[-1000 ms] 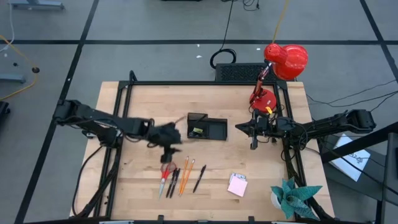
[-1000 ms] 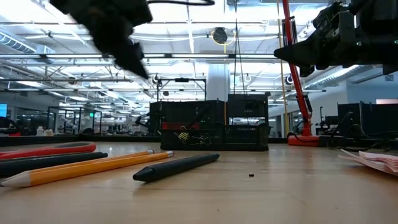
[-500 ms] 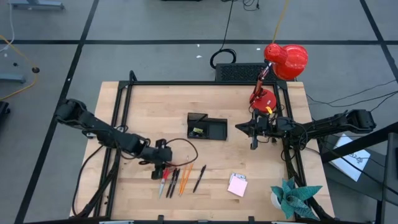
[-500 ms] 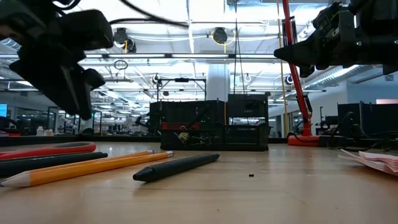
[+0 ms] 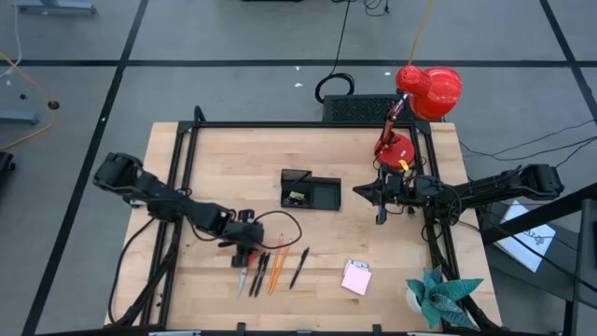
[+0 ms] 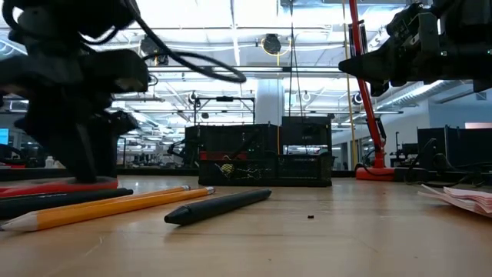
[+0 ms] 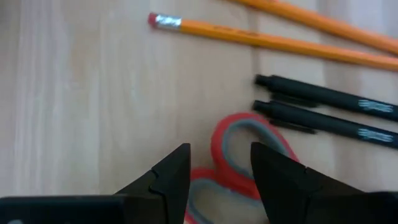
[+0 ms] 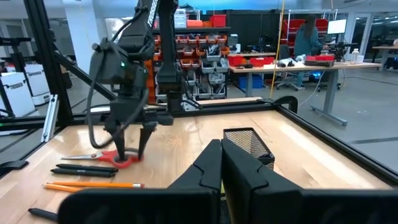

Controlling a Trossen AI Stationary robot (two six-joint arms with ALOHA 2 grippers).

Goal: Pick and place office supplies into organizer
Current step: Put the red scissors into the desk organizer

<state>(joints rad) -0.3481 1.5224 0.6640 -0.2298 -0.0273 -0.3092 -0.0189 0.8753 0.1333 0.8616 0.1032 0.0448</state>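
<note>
While its two dark fingers stand parted astride one red plastic handle loop, the left gripper is lowered onto the small red-handled scissors, which lie on the wooden table beside two black pens and orange pencils. The scissors' long axis runs toward the table's front edge, roughly parallel to the pens. The right gripper, jaws closed and empty, waits beyond the black compartmented organizer tray, farther from the scissors.
</note>
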